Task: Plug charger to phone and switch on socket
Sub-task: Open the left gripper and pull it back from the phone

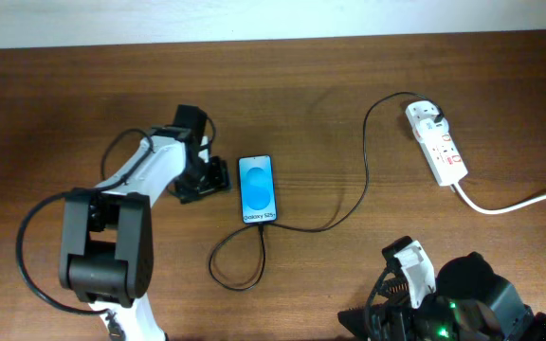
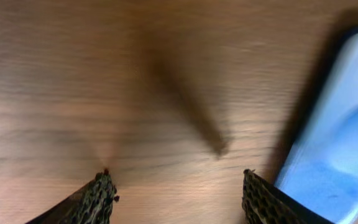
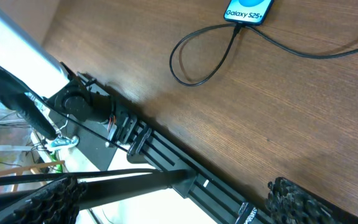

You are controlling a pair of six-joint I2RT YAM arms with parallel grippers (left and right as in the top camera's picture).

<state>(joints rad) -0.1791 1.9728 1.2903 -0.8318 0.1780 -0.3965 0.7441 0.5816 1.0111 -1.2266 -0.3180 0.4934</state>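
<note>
The phone (image 1: 258, 189) lies face up at mid-table with a blue screen and "Galaxy S25" text. It also shows in the left wrist view (image 2: 337, 143) and the right wrist view (image 3: 248, 10). The charger cable (image 1: 349, 204) runs from the phone's near end, loops, and goes to its white plug head (image 1: 426, 114) sitting in the socket strip (image 1: 442, 147). The cable also shows in the right wrist view (image 3: 197, 59). My left gripper (image 1: 211, 178) is open and empty on the table, just left of the phone; its fingers show in the left wrist view (image 2: 176, 186). My right gripper (image 3: 173, 199) is open and empty over the table's near edge.
The strip's thick white cord (image 1: 529, 197) runs off to the right edge. A black frame and stand (image 3: 123, 130) show beyond the table's near edge. The right arm's base (image 1: 463, 294) sits at the bottom right.
</note>
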